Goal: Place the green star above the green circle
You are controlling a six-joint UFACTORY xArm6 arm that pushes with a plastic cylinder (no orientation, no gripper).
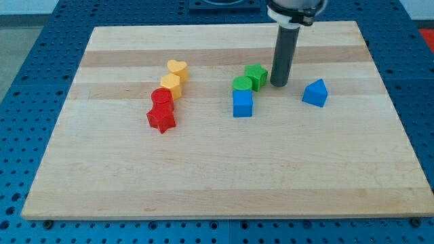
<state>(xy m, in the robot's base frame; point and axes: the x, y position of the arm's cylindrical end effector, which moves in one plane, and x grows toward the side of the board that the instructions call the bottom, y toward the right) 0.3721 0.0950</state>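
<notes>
The green star [257,75] sits near the board's top middle, touching the upper right of the green circle [241,85]. My tip [279,84] rests on the board just to the right of the green star, a small gap from it. A blue cube [242,104] sits directly below the green circle, touching it.
A blue triangular block [315,93] lies right of my tip. At the view's left a diagonal line holds a yellow heart [178,69], a yellow hexagon [171,85], a red circle [162,100] and a red star [161,119]. The wooden board [224,183] has a blue pegboard around it.
</notes>
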